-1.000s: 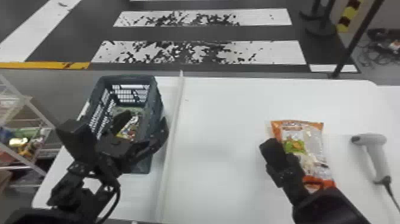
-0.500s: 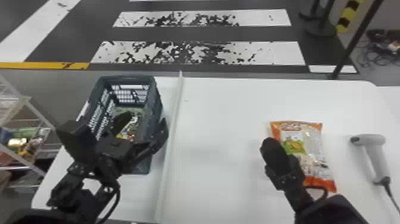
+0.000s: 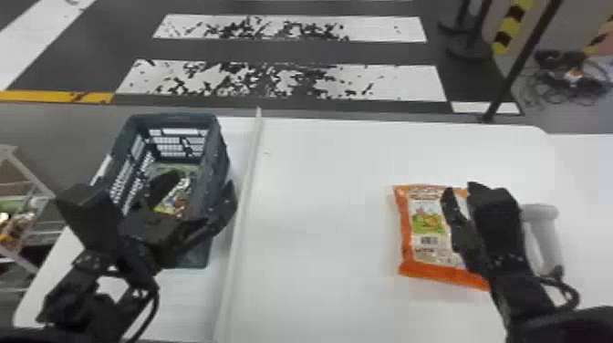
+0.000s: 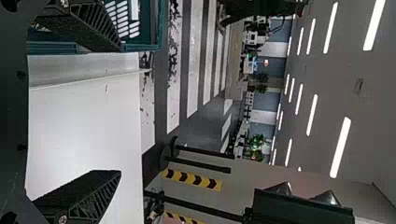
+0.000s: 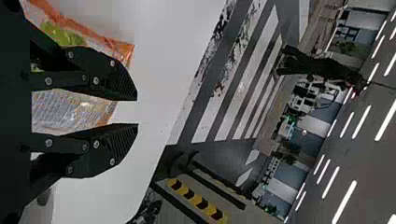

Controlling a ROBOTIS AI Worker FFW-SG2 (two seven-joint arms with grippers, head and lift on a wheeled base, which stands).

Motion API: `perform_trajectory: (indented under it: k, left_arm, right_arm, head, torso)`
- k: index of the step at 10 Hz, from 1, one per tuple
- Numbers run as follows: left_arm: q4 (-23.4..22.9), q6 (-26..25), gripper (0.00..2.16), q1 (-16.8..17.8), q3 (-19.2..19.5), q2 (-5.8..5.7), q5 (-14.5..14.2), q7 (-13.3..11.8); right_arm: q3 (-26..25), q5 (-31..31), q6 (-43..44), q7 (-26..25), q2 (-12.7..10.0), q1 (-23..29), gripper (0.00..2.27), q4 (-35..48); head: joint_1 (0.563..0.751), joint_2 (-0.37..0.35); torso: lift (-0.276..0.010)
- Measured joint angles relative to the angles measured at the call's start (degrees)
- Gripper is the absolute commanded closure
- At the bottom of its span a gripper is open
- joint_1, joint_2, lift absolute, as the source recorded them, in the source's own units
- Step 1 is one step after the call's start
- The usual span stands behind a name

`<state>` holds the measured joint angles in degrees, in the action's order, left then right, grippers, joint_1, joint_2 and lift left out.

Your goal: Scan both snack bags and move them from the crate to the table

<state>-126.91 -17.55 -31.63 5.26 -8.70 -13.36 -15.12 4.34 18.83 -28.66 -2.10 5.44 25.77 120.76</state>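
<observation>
The dark blue-green plastic crate with grid walls [image 3: 173, 117] stands on the white counter [image 3: 319, 228], around and below the left gripper [image 3: 200, 182], whose jaws are wide apart with nothing held. Inside it, a silver, yellow and red snack bag [image 3: 175, 203] is seen between these jaws. The right gripper [image 3: 459, 187] has its jaws parted by a small gap, also empty. Under them, the clear snack bag with orange edges [image 3: 426, 221] lies flat on the counter; the pale handheld scanner [image 3: 547, 226] is just to their right.
</observation>
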Motion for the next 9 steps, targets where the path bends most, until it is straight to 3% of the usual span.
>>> perform_trajectory:
  k: [2,5,9]
  left_arm:
    - [-0.04,0.01,0.06,0.02,0.18,0.00,-0.08,0.00]
    - [0.10,0.01,0.06,0.08,0.20,0.06,-0.16,0.00]
    - [0.51,0.01,0.06,0.08,0.16,0.07,-0.17,0.00]
  right_arm:
    - [-8.71,-4.95,-0.30,1.05,0.00,0.90,0.11,-0.81]
    - [-19.34,-10.47,1.35,5.60,0.11,0.32,0.11,-6.48]
    - [-22.19,-13.58,2.32,9.61,2.95,-3.95,0.11,-16.02]
  head:
    - [0.695,-0.151]
    - [0.695,-0.259]
    - [0.695,-0.298]
  torso:
    - [-0.088]
    - [-0.088]
    - [-0.088]
